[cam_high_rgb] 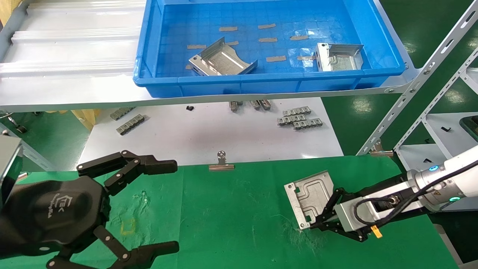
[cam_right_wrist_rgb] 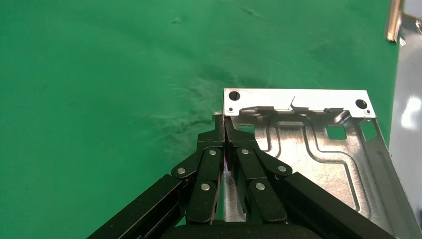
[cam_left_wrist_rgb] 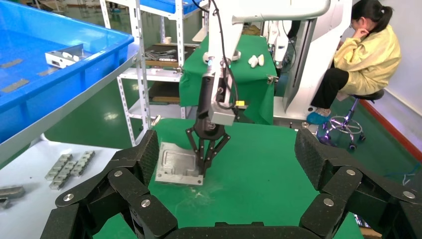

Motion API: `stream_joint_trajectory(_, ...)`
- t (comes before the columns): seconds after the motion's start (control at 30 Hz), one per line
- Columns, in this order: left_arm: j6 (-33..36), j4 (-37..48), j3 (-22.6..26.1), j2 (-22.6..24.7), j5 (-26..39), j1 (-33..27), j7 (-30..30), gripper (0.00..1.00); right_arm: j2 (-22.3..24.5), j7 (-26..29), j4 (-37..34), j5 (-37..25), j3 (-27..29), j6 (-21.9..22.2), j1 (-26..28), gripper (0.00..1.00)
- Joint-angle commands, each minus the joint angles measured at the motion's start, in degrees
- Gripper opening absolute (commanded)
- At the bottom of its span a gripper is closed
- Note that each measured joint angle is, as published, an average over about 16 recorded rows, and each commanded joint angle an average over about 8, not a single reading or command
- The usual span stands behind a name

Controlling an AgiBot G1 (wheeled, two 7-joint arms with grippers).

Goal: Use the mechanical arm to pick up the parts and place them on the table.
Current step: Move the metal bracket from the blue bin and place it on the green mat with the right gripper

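A broad green cloth tabletop (cam_high_rgb: pixel 239 209) fills the lower part of the head view and serves as the landmark for everything else. Beyond its far edge lies a white sheet (cam_high_rgb: pixel 209 130), and above that a grey metal shelf (cam_high_rgb: pixel 67 56) carries a large blue bin (cam_high_rgb: pixel 269 80).

Inside the bin sit two shiny silver stamped metal parts: one (cam_high_rgb: pixel 221 60) near the middle of the bin floor, tilted with its flanges up, and another (cam_high_rgb: pixel 339 56) toward the bin's right end. Several flat tan strips (cam_high_rgb: pixel 275 58) lie scattered on the bin floor.

The left end effector (cam_high_rgb: pixel 149 207) hovers over the near left corner of the tabletop, its black linkage fingers (cam_high_rgb: pixel 153 166) spread wide apart and holding nothing.

The right arm (cam_high_rgb: pixel 444 179) reaches in from the tabletop's right side. Its end effector (cam_high_rgb: pixel 317 223) has its fingers pressed together, clamped on the upturned side flange of a third part (cam_high_rgb: pixel 308 194). This part sits on the right half of the tabletop, its near corner touching the cloth at a patch of white scuffs. The right wrist view shows the fingertips (cam_right_wrist_rgb: pixel 219 130) pinching the flange at the corner of the plate (cam_right_wrist_rgb: pixel 308 144), beside a round hole.

On the white sheet, small grey ribbed clip strips (cam_high_rgb: pixel 298 117) lie in clusters, well apart from the tabletop. A metal binder clip (cam_high_rgb: pixel 221 162) grips the tabletop's far edge near its middle.

In the left wrist view a person in a yellow coat (cam_left_wrist_rgb: pixel 366 55) sits on a stool beyond the tabletop.
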Motion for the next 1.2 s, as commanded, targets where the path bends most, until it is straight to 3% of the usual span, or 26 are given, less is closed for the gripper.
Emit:
stream_joint_trajectory(0.03,0.00,0.00,0.01,0.00,0.00,0.00,0.00,1.00,-0.91,-0.05,-2.32,0.59,0.33,0.26,-0.39,0.00)
stream_joint_trajectory(0.47,-0.02,0.00,0.05,-0.02,-0.04,-0.01,0.03,1.00,-1.94,-1.48,-8.58,2.65,1.51,0.03,-3.22,0.01)
stream_joint_trajectory(0.53,-0.03,0.00,0.06,-0.02,-0.04,-0.01,0.03,1.00,-2.02,-1.86,-9.01,2.47,1.39,0.15,-3.35,0.14)
stream_joint_trajectory(0.7,-0.03,0.00,0.08,-0.03,-0.05,-0.02,0.04,1.00,-2.45,-2.77,-9.78,1.95,1.03,0.53,-3.77,0.77)
stream_joint_trajectory(0.77,-0.04,0.00,0.08,-0.03,-0.06,-0.02,0.04,1.00,-2.69,-3.12,-10.02,1.82,0.94,0.78,-3.96,0.96)
stream_joint_trajectory(0.8,-0.04,0.00,0.09,-0.04,-0.06,-0.02,0.04,1.00,-2.83,-3.31,-10.12,1.75,0.90,0.96,-4.05,1.00)
stream_joint_trajectory(1.2,-0.06,0.00,0.13,-0.05,-0.09,-0.03,0.06,1.00,-3.61,-6.95,-10.35,1.19,0.57,2.55,-3.23,1.00)
